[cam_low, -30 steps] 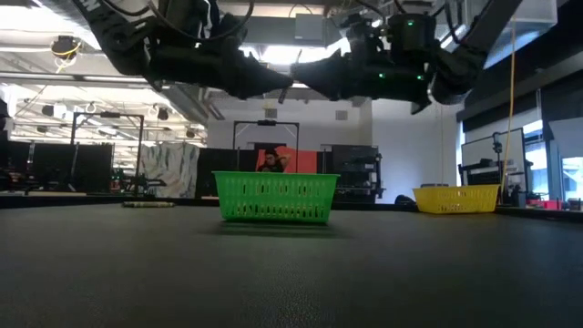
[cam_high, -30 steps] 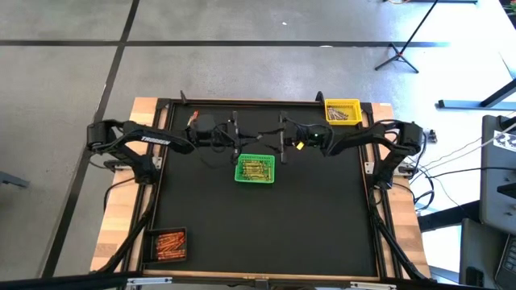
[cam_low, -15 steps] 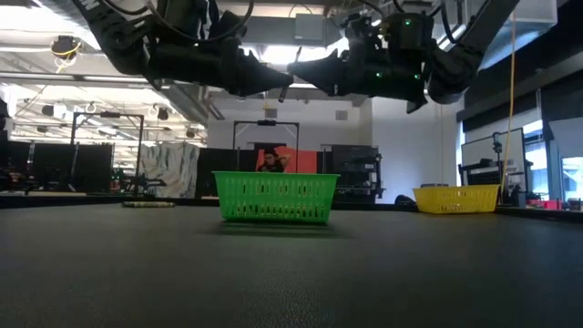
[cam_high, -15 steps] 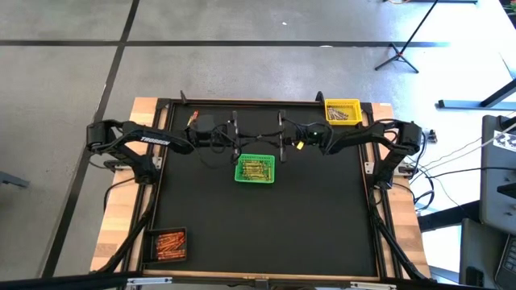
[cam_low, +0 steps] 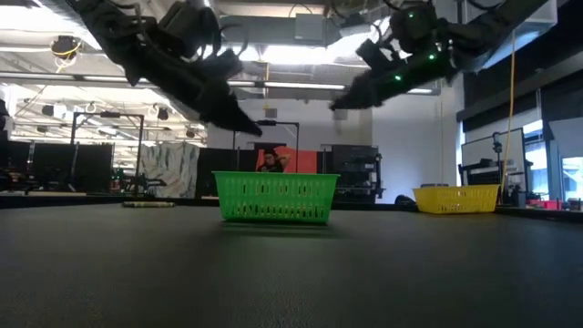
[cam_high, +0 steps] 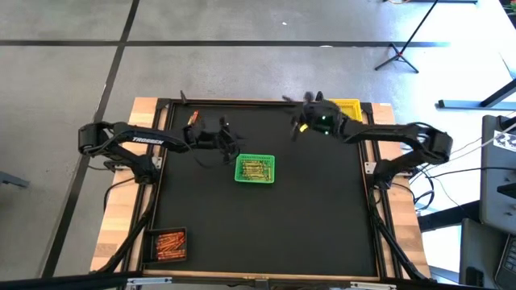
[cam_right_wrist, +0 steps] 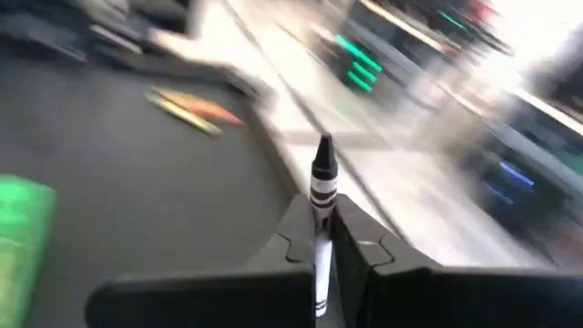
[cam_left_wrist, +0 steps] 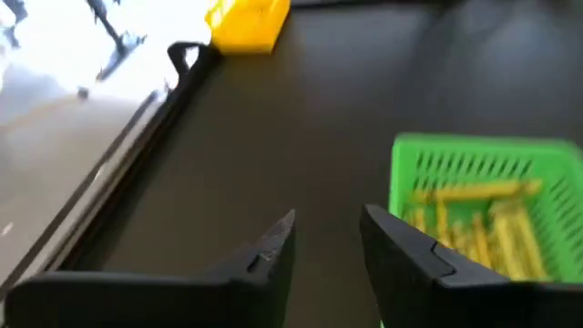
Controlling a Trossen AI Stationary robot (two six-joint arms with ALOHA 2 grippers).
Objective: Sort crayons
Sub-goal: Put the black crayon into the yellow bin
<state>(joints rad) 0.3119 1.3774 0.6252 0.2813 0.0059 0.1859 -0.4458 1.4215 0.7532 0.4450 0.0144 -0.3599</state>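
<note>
Right gripper (cam_right_wrist: 321,239) up in the air over the far side of the table (cam_high: 266,234), between the green basket (cam_high: 255,168) and the yellow basket (cam_high: 347,107). Fingers clamped tight on a grey crayon (cam_right_wrist: 322,196), tip sticking out past the pads, held roughly along the fingers. Probably gripped that way so it can be dropped lengthwise into a bin. Looks headed for the yellow basket at the far right corner, but that's a guess from where the arm points.

Left gripper (cam_left_wrist: 325,239) hanging near the green basket's left edge, fingers apart, nothing between them. Empty and free for another pick, by the look of it.

Green basket sitting mid-table, a bit toward the far side, full of yellowish crayons (cam_left_wrist: 474,223) lying flat inside. Makes sense as the central source or bin since both arms can reach it. Yellow basket parked at the far right, contents hard to make out. Black basket (cam_high: 168,244) at the near left corner with orange crayons (cam_high: 169,242) in it. A couple of loose crayons (cam_high: 193,118) lying on the mat at the far left, near the frame.

Sorting seems well along: most sticks already binned by colour, grey one in transit. Main risk: thin crayon slipping or rolling if released too high.
</note>
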